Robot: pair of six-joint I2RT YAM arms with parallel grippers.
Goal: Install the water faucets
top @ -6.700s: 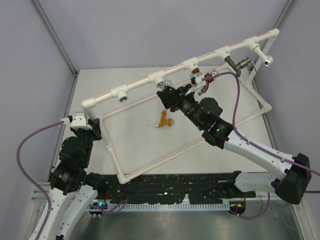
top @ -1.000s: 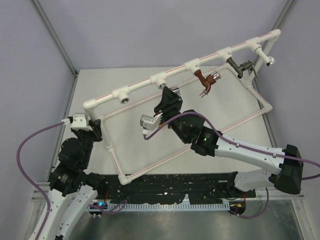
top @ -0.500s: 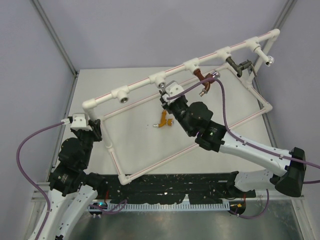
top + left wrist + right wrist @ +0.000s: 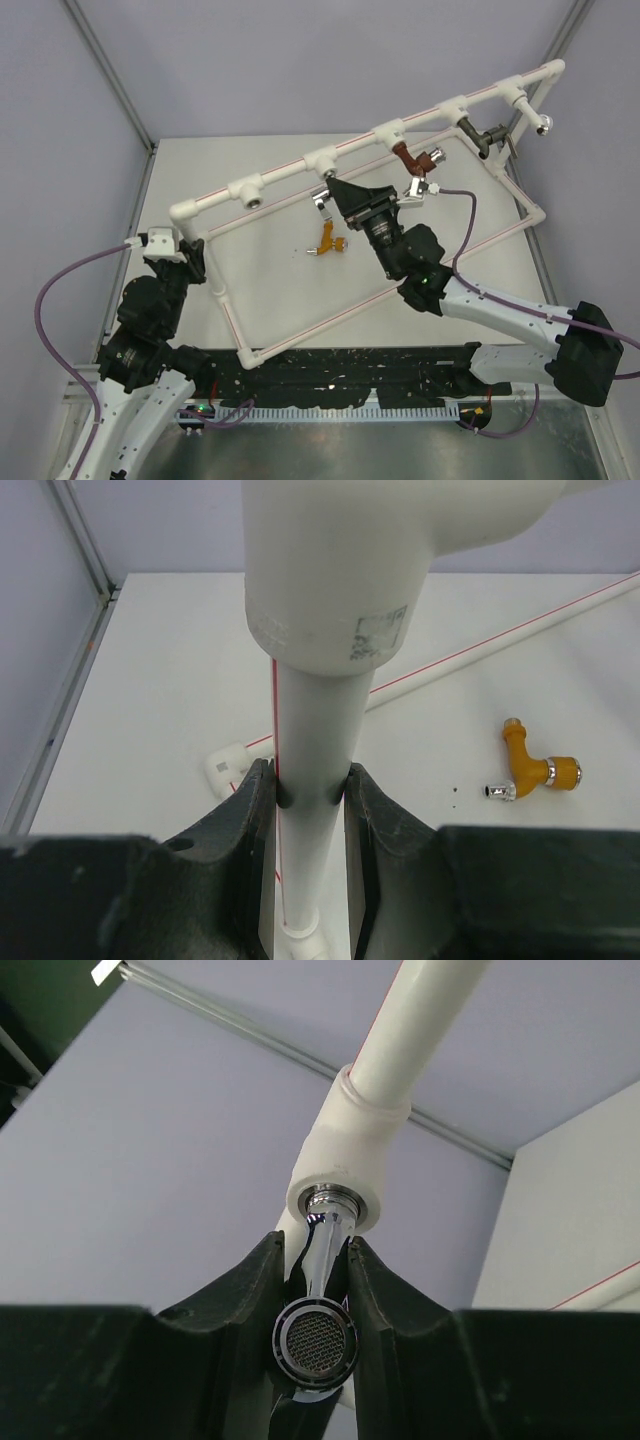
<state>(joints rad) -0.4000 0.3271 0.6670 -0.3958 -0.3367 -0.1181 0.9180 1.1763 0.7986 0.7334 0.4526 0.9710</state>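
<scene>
The chrome faucet [image 4: 317, 1338] in the right gripper [image 4: 313, 1260] is mirror-glossy metal with a fine mesh mouth. The white pipe frame [image 4: 340, 1160] just above the gripper is smooth, satin plastic; the gripper's fingers [image 4: 235, 1295] are matt black plastic.

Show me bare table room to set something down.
Free: the far left corner of the table, behind the pipe frame; also inside the frame, left of the orange tap. Crowded: mid-rail, where the right pincer holds the chrome tap.

White pipe frame [image 4: 290, 168] stands on tabletop [image 4: 270, 260]: rectangular base lies flat, upper rail raised, tee sockets [image 4: 247, 190] spaced along it. Thin red stripe along pipes.
</scene>
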